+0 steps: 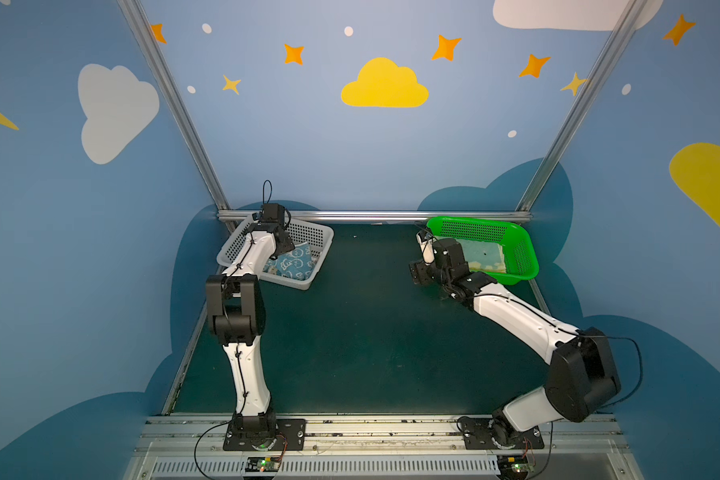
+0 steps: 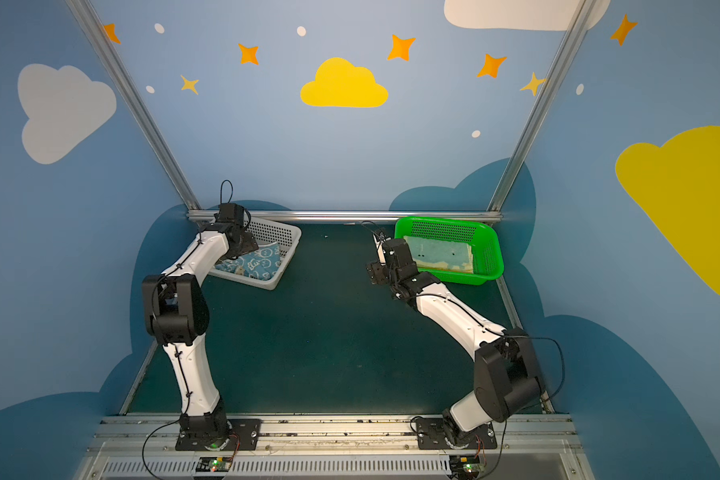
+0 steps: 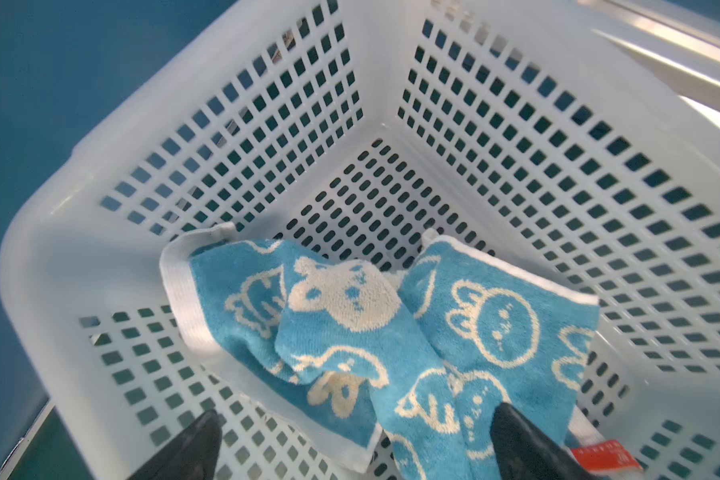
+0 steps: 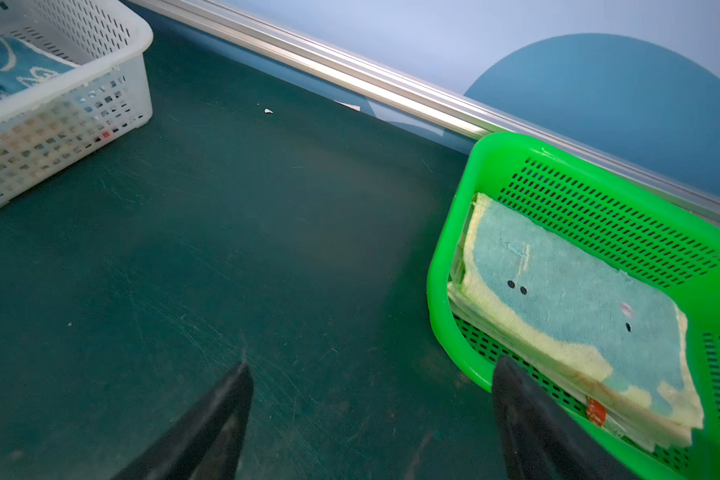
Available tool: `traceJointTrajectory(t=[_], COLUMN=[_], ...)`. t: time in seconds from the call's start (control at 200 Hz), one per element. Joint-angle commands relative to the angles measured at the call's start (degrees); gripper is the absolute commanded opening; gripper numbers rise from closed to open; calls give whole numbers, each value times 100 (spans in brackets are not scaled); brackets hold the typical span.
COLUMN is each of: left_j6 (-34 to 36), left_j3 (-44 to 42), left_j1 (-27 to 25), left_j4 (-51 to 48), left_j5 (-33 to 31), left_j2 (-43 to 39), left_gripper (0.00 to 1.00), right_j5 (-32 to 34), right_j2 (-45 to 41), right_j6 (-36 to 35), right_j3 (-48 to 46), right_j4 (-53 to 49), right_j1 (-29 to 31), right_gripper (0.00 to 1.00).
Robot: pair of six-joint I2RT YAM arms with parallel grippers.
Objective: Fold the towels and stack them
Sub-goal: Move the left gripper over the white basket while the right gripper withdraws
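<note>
The left fingers (image 3: 184, 453) spread empty above the crumpled blue-and-cream rabbit terry towel (image 3: 350, 332) in the white perforated plastic basket (image 3: 516, 124); the right fingers (image 4: 208, 428), likewise released, hang beside the green plastic basket (image 4: 599, 199) holding the folded yellow-and-teal towel (image 4: 578, 299).

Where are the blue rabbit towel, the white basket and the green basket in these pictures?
blue rabbit towel (image 3: 333, 345): left wrist view, on its crumpled middle fold.
white basket (image 3: 385, 75): left wrist view, on the solid corner between two walls.
green basket (image 4: 441, 270): right wrist view, on its rim.
</note>
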Motion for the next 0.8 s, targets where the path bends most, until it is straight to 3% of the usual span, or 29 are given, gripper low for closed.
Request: traceJointTrajectory(t=[0.0,0.12,0.285,0.436,0.501,0.571,0.796], left_j6=[58,67,128,269,277,268,293], left_j3=[545,1100,1559,1526,1529,1486,787], left_j1=[153,299,380,384,380,383,304], left_j4=[-532,-826,-1051,-882,-842,-762,19], left_j5=[150,284,412,791,898,1056,1605], left_j2=[475,1029,1501,1555,1527,1434,470], left_gripper=[100,100,92,59,30,5,4], right_j5=[-56,-310,-373,-532,-566,-622,-669], right_j2=[-189,-262,-280,-217,-183,-152,-78], right_j6=[222,36,338,429,461,475,547], right_j3=[-130,-80,-48,-68,-77,-70,-83], right_j4=[-400,-928,-1298,-1334,-1339,-1339,-1276], right_j1=[35,59,68,77,78,86,86], right_gripper=[86,86,86,86,86,86,86])
